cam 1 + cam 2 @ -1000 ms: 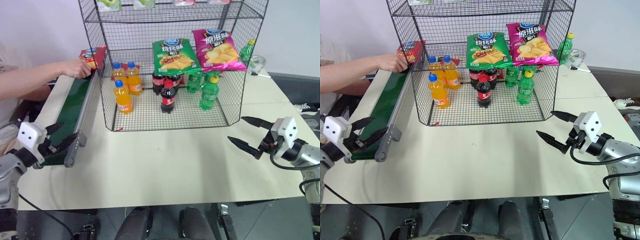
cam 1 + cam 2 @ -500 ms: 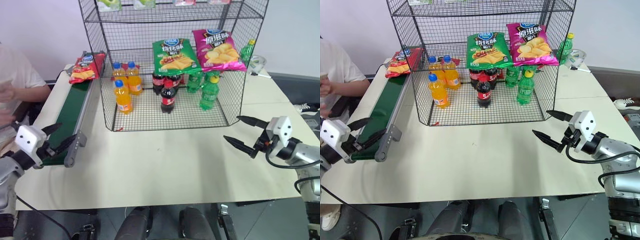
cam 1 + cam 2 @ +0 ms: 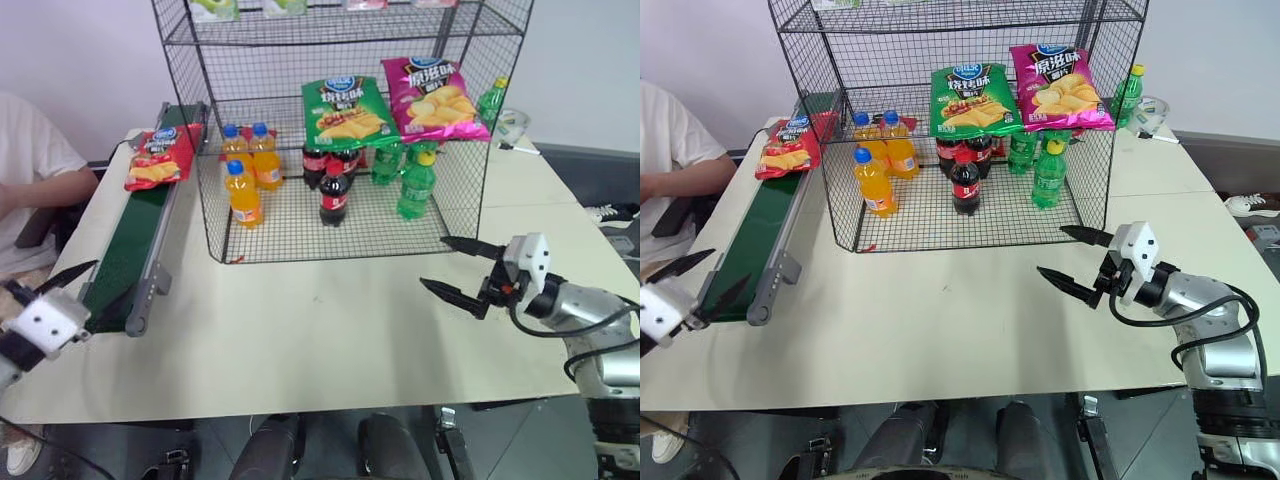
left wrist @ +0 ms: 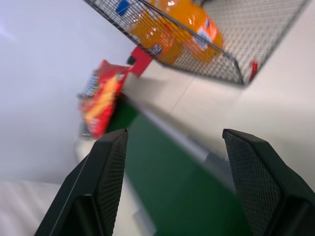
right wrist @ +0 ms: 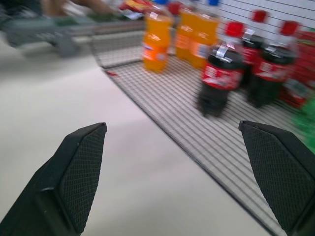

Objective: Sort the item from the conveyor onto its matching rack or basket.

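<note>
Left wrist view: red chip bag (image 4: 100,101) seemingly far beyond open fingers (image 4: 93,187).

You are looking at a right gripper (image 3: 455,268) with two black pointed fingers, a white block behind them, a silver forearm and a black cable looping beside it.

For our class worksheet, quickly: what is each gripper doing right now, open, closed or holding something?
Left gripper: open, holding nothing, near the conveyor's near end.
Right gripper: open, holding nothing, above the table in front of the rack.
</note>
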